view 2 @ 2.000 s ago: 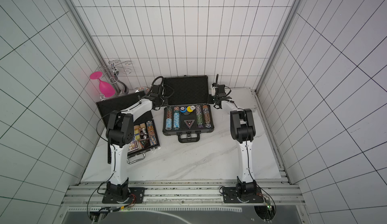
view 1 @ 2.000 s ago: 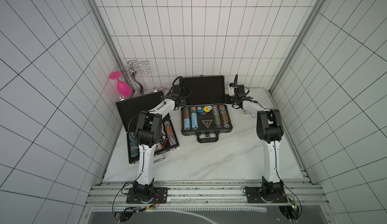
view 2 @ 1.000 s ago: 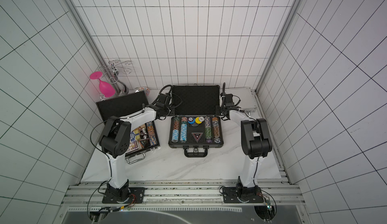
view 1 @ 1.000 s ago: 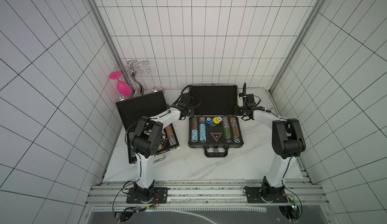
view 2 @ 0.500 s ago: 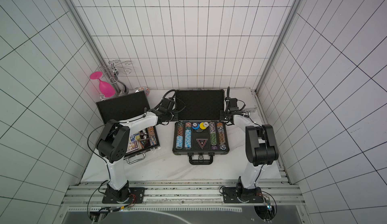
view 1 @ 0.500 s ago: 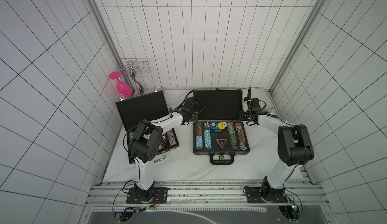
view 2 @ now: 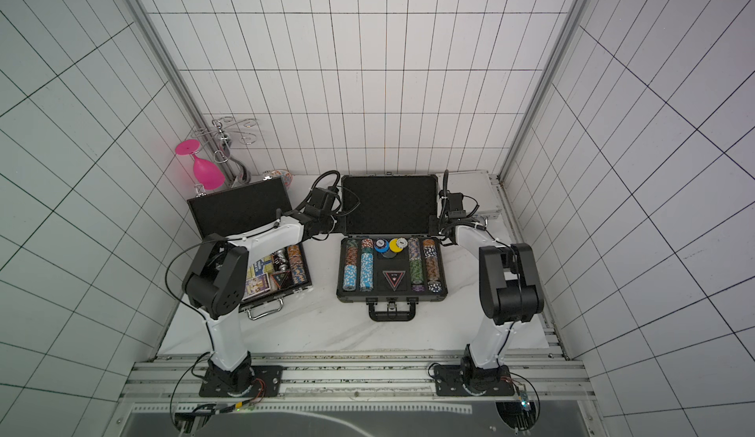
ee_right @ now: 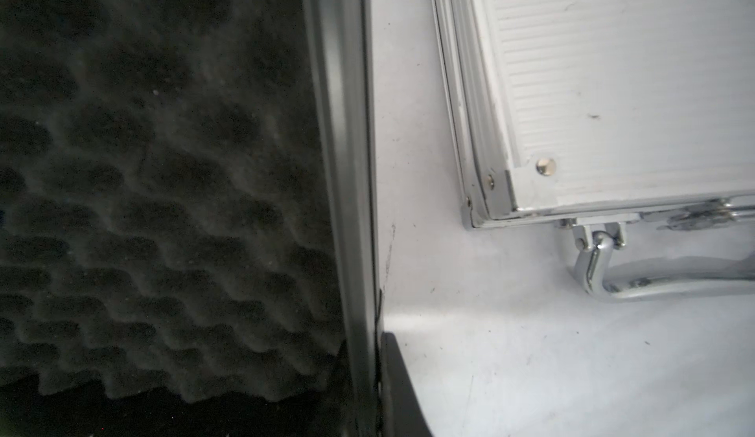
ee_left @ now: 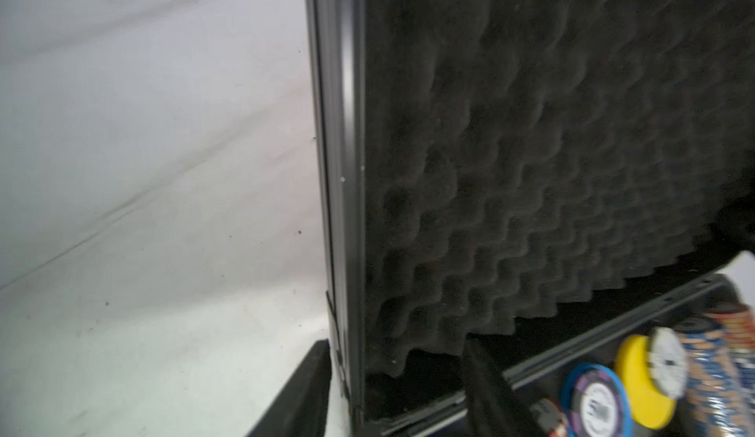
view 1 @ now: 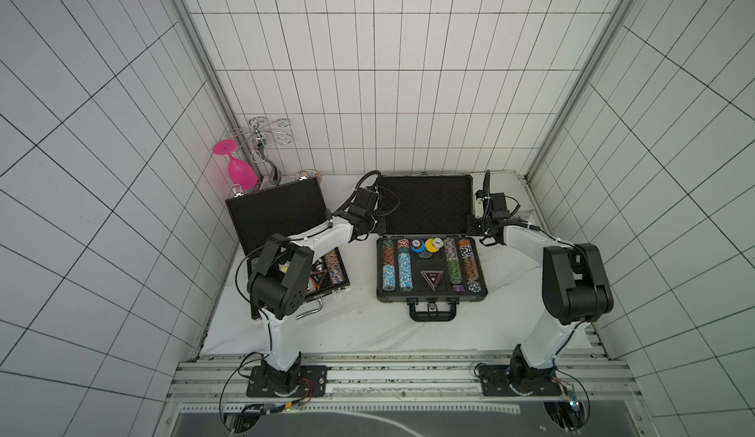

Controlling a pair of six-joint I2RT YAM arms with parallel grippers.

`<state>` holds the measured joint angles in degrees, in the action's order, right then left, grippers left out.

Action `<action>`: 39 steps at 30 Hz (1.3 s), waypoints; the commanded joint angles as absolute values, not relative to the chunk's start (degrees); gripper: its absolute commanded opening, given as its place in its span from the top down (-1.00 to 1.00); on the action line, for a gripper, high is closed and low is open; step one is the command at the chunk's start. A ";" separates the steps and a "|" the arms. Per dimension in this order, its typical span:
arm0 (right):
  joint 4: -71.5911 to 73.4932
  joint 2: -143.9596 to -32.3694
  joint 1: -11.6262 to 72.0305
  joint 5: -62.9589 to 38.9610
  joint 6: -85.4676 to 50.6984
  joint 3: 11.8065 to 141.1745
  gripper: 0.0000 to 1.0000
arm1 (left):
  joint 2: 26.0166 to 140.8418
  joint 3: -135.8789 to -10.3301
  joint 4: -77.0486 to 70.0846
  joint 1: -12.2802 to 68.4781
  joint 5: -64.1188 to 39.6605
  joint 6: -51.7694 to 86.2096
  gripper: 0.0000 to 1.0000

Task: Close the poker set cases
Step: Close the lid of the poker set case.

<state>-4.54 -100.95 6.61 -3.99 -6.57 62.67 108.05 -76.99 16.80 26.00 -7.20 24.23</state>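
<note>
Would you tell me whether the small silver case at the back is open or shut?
Shut: the silver case lies flat, lid seated on its base, no foam or chips showing.

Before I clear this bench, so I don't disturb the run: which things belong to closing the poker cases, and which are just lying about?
Job: dark grey case, open; black case, open; silver case, shut.
Lying about: pink glass; chrome rack.

Marble tabletop (view 1: 367, 335) bears silver case (view 2: 478, 194), grey case (view 1: 425, 206), black case (view 1: 278, 210).
</note>
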 commanded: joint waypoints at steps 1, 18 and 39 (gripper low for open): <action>4.38 -97.89 7.37 -10.29 -6.07 60.73 0.93 | 103.65 -76.21 11.81 20.30 -16.85 27.79 -0.23; 4.57 -98.46 7.29 -11.40 -6.50 61.32 0.94 | 119.33 -88.94 8.26 15.04 -39.91 20.36 -0.94; 2.72 -97.73 7.48 -11.76 -6.27 61.08 0.32 | 120.68 -89.47 -4.42 15.96 -53.81 20.45 -0.83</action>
<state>-2.11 -100.55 6.42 -6.52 -6.57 62.19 123.59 -89.91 0.27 14.92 -48.56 20.95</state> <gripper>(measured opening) 0.294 0.918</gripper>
